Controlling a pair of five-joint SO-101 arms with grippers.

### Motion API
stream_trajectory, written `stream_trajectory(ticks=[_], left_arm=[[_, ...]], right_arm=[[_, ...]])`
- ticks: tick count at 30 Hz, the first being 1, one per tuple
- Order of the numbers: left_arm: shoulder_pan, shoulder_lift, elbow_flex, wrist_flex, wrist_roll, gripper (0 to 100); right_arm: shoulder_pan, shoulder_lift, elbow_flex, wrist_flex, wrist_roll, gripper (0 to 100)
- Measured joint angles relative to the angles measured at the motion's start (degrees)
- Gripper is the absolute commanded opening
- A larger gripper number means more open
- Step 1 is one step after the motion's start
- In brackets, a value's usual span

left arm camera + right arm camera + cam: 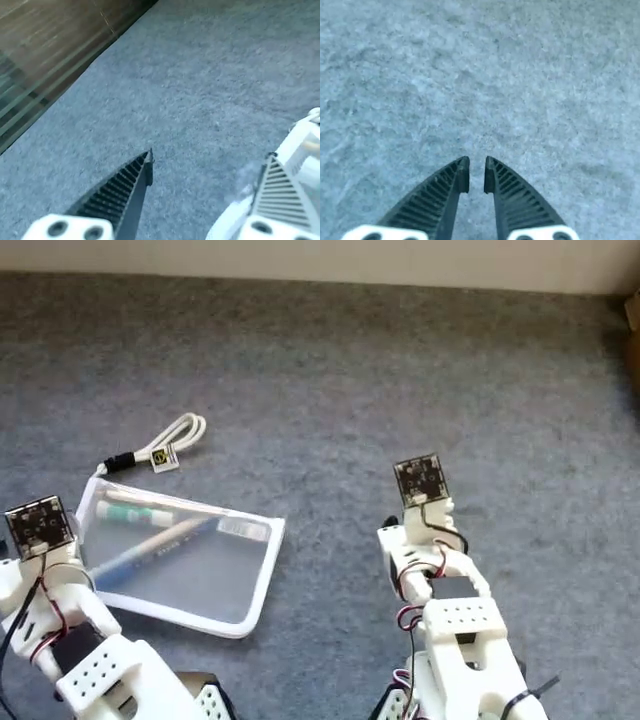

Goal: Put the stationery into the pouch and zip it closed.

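The clear pouch (190, 565) with white edging lies flat on the grey carpet, left of centre. Inside it I see a white marker with a green band (135, 512) and a blue pen (150, 545). I cannot tell whether its zip is open or closed. The left arm (45, 540) stands over the pouch's left end. My left gripper (210, 156) is open above the carpet, one finger beside a corner of the pouch (305, 145). The right arm (430, 540) stands right of the pouch, apart from it. My right gripper (476, 172) is slightly open over bare carpet, holding nothing.
The pouch's white cord strap with a black sleeve (165, 450) lies coiled just beyond the pouch's far edge. Grey carpet (400, 370) stretches across the middle and far side. A brown wooden surface (40, 50) borders the carpet in the left wrist view.
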Motion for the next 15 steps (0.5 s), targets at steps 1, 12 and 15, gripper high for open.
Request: stream_trajectory(ticks=[1, 12, 15], left_arm=[[-0.62, 0.0, 0.0, 0.7, 0.0, 32], [9.58, 0.0, -4.31, 8.18, 8.97, 1], [18.37, 0.0, -6.07, 11.6, 11.52, 0]], right_arm=[[0.0, 0.0, 0.09, 0.0, 0.0, 5.8], [0.0, -0.09, 5.71, 0.0, 0.0, 2.6], [0.0, -0.09, 5.71, 0.0, 0.0, 0.7]])
